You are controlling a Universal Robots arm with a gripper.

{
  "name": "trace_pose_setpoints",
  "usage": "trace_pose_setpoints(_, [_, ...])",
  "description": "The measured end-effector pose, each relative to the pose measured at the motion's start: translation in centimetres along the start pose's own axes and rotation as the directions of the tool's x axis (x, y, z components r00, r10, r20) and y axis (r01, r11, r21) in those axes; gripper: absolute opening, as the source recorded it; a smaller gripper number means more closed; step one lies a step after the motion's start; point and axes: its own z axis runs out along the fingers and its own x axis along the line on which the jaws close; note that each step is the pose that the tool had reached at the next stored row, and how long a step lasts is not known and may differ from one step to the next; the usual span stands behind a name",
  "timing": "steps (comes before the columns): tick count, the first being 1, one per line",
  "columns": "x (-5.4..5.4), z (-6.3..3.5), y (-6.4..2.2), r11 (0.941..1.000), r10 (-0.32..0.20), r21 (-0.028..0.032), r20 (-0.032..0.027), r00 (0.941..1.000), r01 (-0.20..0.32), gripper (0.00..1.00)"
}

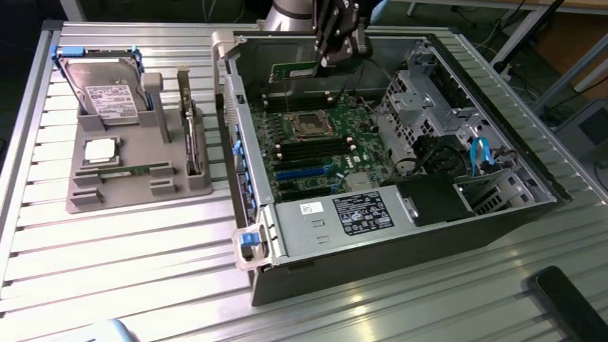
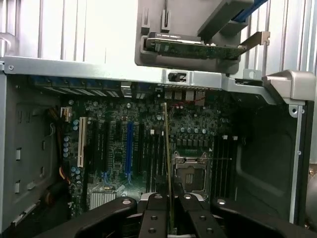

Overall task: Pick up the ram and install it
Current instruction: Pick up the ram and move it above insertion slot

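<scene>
The silver-grey robot arm (image 1: pixel 285 13) hangs steeply downward. Its black two-finger gripper (image 1: pixel 325 64) is clamped on a thin green ram stick (image 1: pixel 290 70), pinched between the fingers (image 2: pixel 154 218).

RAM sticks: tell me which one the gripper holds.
The RAM stick above the motherboard, clamped by the gripper; the other stick lies in the grey holder on the exterior view's left.

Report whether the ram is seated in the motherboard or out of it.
Out: the gripper holds the ram above the motherboard.
</scene>
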Motion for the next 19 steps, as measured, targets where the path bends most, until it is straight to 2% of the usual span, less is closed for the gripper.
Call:
trace_pose_setpoints(5, [0.1, -0.06, -1.31, 0.9999, -0.01, -0.0031, -0.0002, 1.0, 0.01, 0.14])
trace_pose_setpoints(8, [0.1, -0.06, -1.35, 1.0, -0.008, -0.0031, -0.0001, 1.0, 0.008, 0.14])
trace_pose_setpoints(11, [0.1, -0.07, -1.42, 0.9994, 0.035, 0.0016, 0.0014, 0.9994, -0.035, 0.14])
trace_pose_setpoints(14, [0.1, -0.07, -1.43, 0.9961, 0.088, 0.0077, 0.0039, 0.9961, -0.088, 0.14])
trace_pose_setpoints(19, [0.1, -0.07, -1.47, 0.9947, 0.102, 0.0093, 0.0047, 0.9948, -0.102, 0.14])
